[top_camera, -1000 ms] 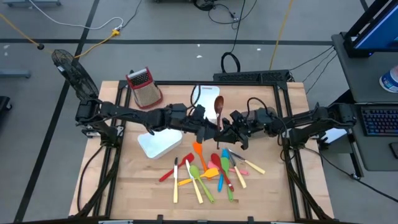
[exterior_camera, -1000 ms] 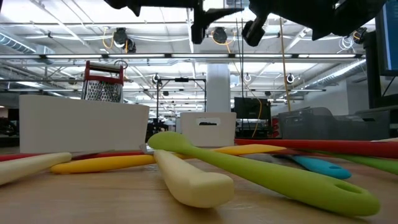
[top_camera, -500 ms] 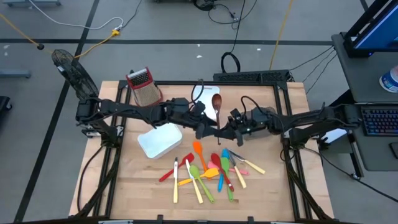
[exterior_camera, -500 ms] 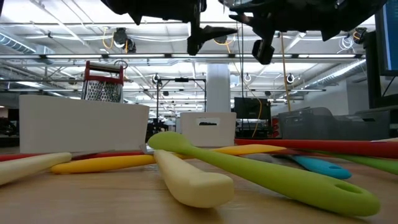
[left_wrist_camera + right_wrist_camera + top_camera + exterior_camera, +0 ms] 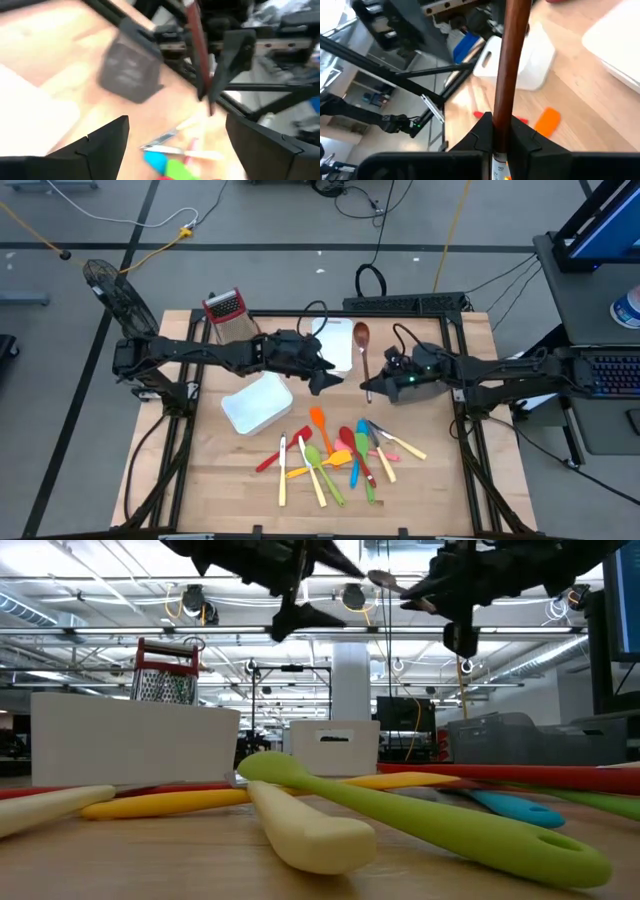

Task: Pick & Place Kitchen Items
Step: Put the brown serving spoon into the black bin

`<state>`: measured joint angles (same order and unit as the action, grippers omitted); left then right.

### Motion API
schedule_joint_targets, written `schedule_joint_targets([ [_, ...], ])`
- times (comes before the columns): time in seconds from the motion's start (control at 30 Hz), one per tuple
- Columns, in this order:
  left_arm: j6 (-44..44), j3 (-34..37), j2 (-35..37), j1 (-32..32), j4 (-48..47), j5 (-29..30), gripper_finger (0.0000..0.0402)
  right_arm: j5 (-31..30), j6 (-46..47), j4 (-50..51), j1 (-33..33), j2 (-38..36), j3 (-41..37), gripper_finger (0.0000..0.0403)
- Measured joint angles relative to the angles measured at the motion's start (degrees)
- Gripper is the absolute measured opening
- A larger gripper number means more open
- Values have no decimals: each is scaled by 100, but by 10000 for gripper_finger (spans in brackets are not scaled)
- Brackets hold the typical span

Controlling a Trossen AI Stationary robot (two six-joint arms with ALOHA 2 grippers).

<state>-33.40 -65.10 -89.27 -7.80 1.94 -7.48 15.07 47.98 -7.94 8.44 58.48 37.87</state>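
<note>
High view: the right gripper (image 5: 372, 387) is clamped on the handle end of the brown wooden spoon (image 5: 362, 350), which juts stiffly ahead of it and looks light, while the left gripper (image 5: 325, 370) gapes empty alongside.

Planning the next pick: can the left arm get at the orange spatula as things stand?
Probably yes: the left gripper hangs open well above and somewhat beyond the orange spatula, which lies atop the pile's near edge, nothing between.
</note>
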Motion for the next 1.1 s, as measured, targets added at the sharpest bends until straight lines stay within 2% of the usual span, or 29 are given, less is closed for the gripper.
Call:
schedule_joint_targets([
  [0.37, 175, -11, 202, -6, -922, 831, 340, 159, 744, 1696, 10, -949, 0, 16],
  [0.5, 184, -13, 222, -6, -1301, 1202, 340, 158, 1174, 1890, -13, -1288, 0, 16],
  [0.63, 395, -13, 214, -57, -1637, 1259, 340, -56, 1766, 2051, -158, -1574, 0, 16],
  [0.8, 813, -13, 212, -381, -1817, 1150, 340, -874, 2579, 2378, -512, -1777, 0, 16],
  [1.1, 1869, -13, 212, -1332, -1943, -36, 340, -2811, 4397, 2672, -1472, -1717, -7, 16],
])
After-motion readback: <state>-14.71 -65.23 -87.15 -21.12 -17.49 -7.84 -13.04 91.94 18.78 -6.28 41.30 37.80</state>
